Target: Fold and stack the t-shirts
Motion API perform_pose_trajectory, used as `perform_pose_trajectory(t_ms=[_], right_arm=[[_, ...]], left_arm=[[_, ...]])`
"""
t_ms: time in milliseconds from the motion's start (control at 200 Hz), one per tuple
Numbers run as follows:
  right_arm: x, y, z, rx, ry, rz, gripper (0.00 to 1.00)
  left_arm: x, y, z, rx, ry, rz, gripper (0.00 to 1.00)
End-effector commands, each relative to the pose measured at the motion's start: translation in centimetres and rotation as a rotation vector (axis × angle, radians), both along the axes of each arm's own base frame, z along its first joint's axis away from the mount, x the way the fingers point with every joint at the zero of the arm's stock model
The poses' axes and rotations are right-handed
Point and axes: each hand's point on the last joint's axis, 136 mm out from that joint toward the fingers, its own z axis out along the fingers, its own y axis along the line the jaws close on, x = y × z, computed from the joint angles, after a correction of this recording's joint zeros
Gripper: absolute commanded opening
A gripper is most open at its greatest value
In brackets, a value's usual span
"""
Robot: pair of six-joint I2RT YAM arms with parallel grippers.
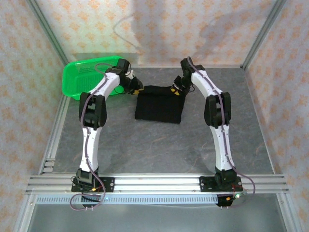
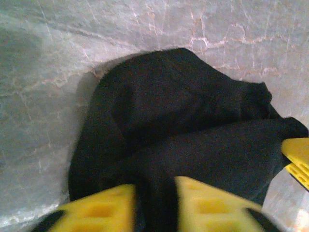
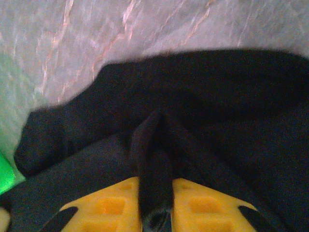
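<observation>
One black t-shirt [image 1: 158, 104] lies folded into a rough square on the grey table [image 1: 154, 150], toward the back. Both grippers are down at its far edge. My left gripper [image 1: 137, 90] is at the far left corner. In the left wrist view its yellow fingers [image 2: 104, 208] stand apart over the dark cloth [image 2: 169, 106], with no raised fold between them. My right gripper [image 1: 177, 92] is at the far right corner. In the right wrist view a raised ridge of the t-shirt [image 3: 217, 96] runs up between the fingers of that gripper [image 3: 155, 193] and touches both.
A bright green mesh basket [image 1: 82, 77] stands at the back left corner, just behind the left arm; its edge shows as a green patch [image 3: 5, 171]. Aluminium frame posts and patterned walls close in the table. The near half of the table is bare stone-grey.
</observation>
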Motion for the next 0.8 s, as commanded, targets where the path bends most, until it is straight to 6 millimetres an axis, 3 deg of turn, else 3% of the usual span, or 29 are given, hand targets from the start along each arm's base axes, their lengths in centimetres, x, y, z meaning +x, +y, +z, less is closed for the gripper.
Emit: perform_pose_trajectory(t_ms=[0,85,210,290,405,535,661,736,796], right_arm=[[1.0,-1.2,1.8,-0.035,-0.032,-0.032,0.36],[1.4,-2.1,4.2,-0.073,-0.095,-0.049,0.5],[0.1,-3.1,7.3,-0.093,-0.165,-0.065,0.51],[-1.4,-3.4,9.7,-0.074,-0.232,-0.086,0.53],[-4.3,-3.3,11.3,-0.025,-0.299,-0.114,0.54],[-7.5,-2.1,9.5,0.044,-0.275,-0.11,0.57],[-9.8,0.7,7.6,0.031,-0.256,-0.019,0.64],[-10.2,2.9,6.9,0.021,-0.257,0.043,0.67],[-10.3,4.5,6.1,-0.014,-0.248,0.094,0.68]], left_arm=[[1.9,-0.5,4.0,-0.086,-0.079,0.019,0.52],[2.4,-0.9,7.4,-0.111,-0.14,0.021,0.6],[1.2,-0.6,11.4,-0.115,-0.198,0.019,0.63],[-0.5,0.0,12.4,-0.076,-0.206,0.012,0.65],[-3.0,1.0,12.3,-0.007,-0.2,-0.008,0.66],[-5.5,0.5,11.0,-0.001,-0.182,-0.046,0.67],[-7.4,0.1,10.1,0.065,-0.197,-0.075,0.68],[-8.4,1.7,11.6,0.213,-0.256,-0.04,0.71],[-8.6,2.6,13.4,0.228,-0.31,0.008,0.73]])
